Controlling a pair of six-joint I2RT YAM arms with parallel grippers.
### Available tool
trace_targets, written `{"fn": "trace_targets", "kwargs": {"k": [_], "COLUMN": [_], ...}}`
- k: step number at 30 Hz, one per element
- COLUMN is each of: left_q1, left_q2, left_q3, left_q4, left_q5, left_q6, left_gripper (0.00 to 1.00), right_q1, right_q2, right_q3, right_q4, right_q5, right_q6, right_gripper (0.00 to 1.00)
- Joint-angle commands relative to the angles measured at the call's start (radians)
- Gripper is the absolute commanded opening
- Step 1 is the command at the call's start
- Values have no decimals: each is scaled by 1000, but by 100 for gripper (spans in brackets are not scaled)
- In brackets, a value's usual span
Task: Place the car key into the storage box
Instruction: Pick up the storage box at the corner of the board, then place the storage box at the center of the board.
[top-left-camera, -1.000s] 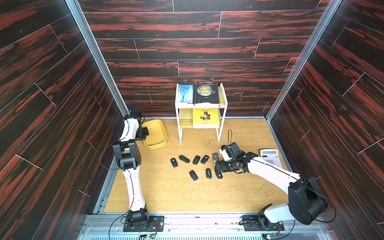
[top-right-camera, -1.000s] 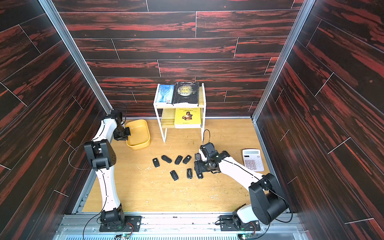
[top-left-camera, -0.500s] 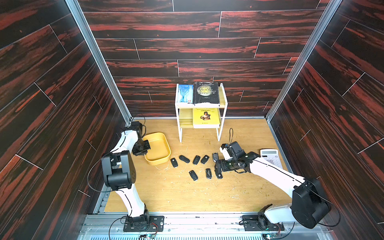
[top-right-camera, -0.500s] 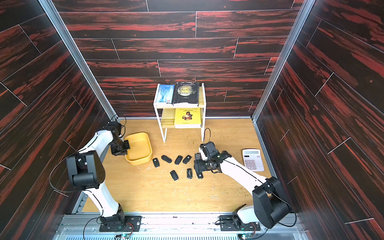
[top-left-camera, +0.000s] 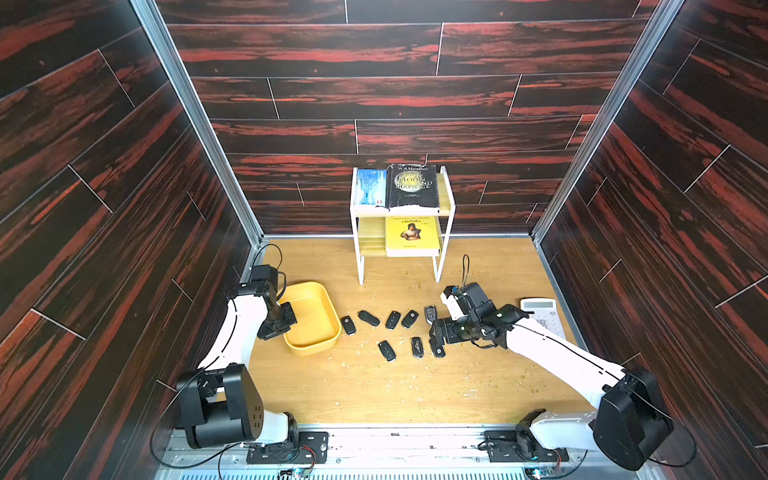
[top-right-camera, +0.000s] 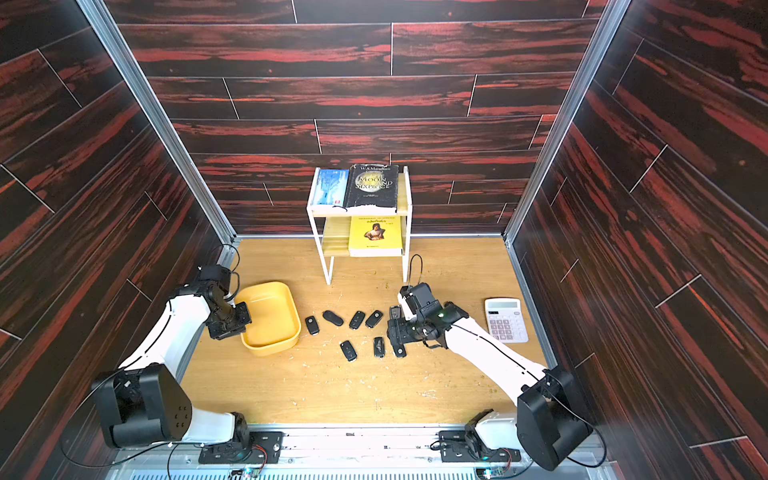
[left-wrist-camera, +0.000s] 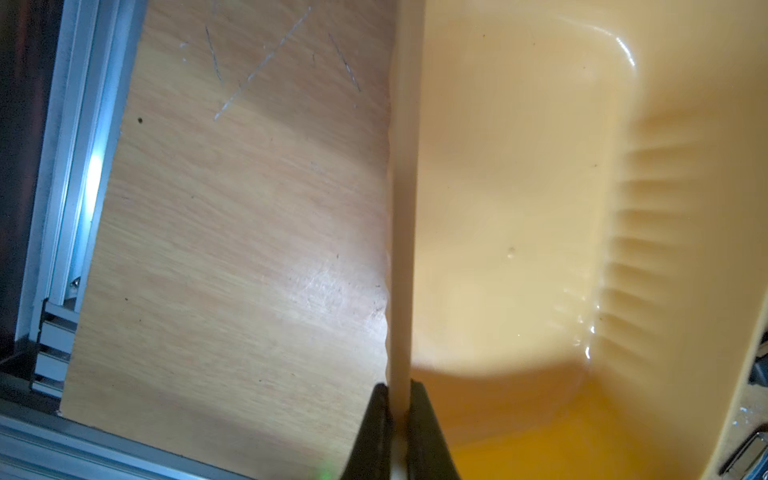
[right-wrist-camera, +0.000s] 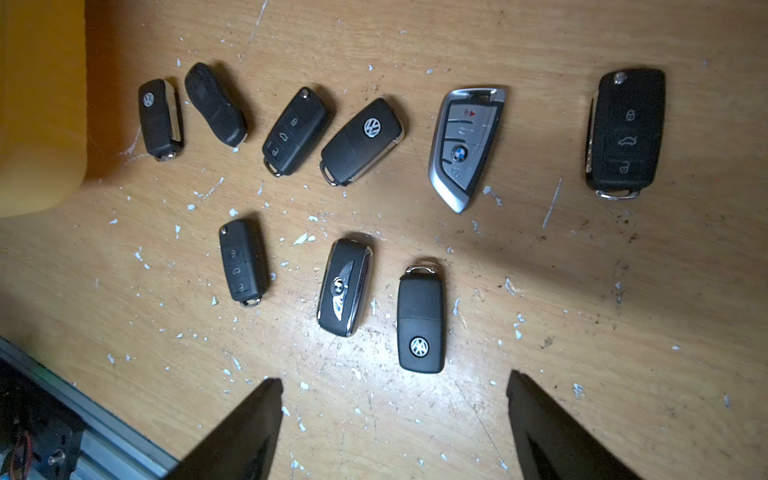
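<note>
Likely, the right fingers (right-wrist-camera: 241, 432), spread wide near the Volkswagen key fob (right-wrist-camera: 420, 324) on the worktop (right-wrist-camera: 582, 311), could catch the neighbouring Bentley fob (right-wrist-camera: 345, 286) too, while the left fingers (left-wrist-camera: 374, 424) clamp the rim of the yellow storage box (top-left-camera: 316, 345).

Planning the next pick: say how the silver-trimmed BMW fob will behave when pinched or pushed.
The silver-trimmed fob looks rigid, so probably won't deform. Its glossy tapered sides may slip. Lying flat on the table, it should slide, not roll.
</note>
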Motion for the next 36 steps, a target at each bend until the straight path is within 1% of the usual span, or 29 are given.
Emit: {"fn": "trace_targets", "kwargs": {"k": [1,5,9,14,16,18,29,36], "left_q1": [1,-2,-2,-2,-2,-2,-7,-24], "left_q2": [-51,-57,-63,-77,-77,-81,-128,-175], "left_q3": [-38,-50,-73,-133,-157,-172,-280,-284], "left_q4": [-24,-39,-56,-27,5,23,63,-4], "left_q5": [22,47,78,155,216,235,256,196], "left_q6": [-11,-33,-72,-150,-185,-202,-275,-297], "left_gripper": [8,7,3,2,1,1,0,0], "right_q1": [17,23,27,29,31,36,40,41], "right_q2": [-27,-42,-49,-45,-38,-38,-31,-21], "right_q3": [20,22,27,20,19,20,15,17], "right_q4": [-32,-44,-56,-50,-47,-45,-44,-37], "right_q5": [1,8,15,13,8,10,16,14], "right_q6": [20,26,27,31,34,35,31,32], "right_gripper": [89,89,89,89,89,89,90,90]}}
